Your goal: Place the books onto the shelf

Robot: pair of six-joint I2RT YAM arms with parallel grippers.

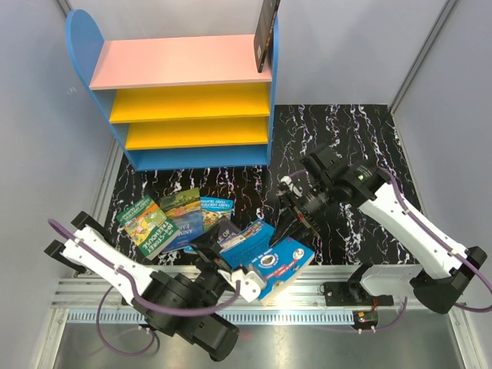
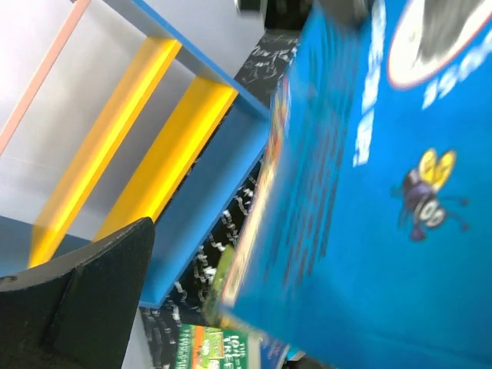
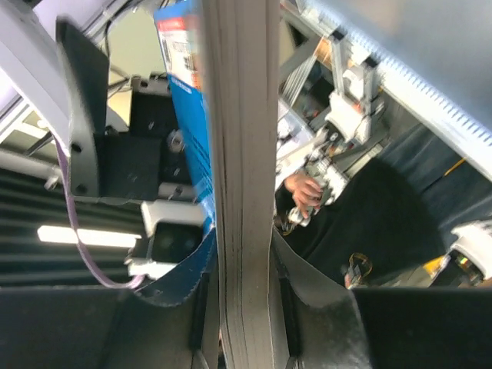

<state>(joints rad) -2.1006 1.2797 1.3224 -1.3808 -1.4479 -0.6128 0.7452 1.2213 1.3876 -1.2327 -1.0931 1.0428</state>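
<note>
My right gripper (image 3: 246,307) is shut on a thick blue book (image 3: 242,154), its fingers (image 3: 315,300) pressing both sides of the page block. From above, the right gripper (image 1: 283,224) holds this blue book (image 1: 269,257) tilted up over the table's near edge. My left gripper (image 1: 231,265) stands open at the book's lower left edge. In the left wrist view the cover (image 2: 384,192) fills the right half and hides one finger; the other finger (image 2: 84,300) is free. Four more books (image 1: 183,217) lie flat on the table. The shelf (image 1: 184,63) stands at the back left, one dark book (image 1: 267,31) upright on its pink top.
The shelf's yellow boards (image 1: 192,104) and blue base (image 1: 200,157) hold nothing. A dark book (image 2: 207,346) lies just under the raised blue one. Grey walls close in both sides. A metal rail (image 1: 323,288) runs along the near edge.
</note>
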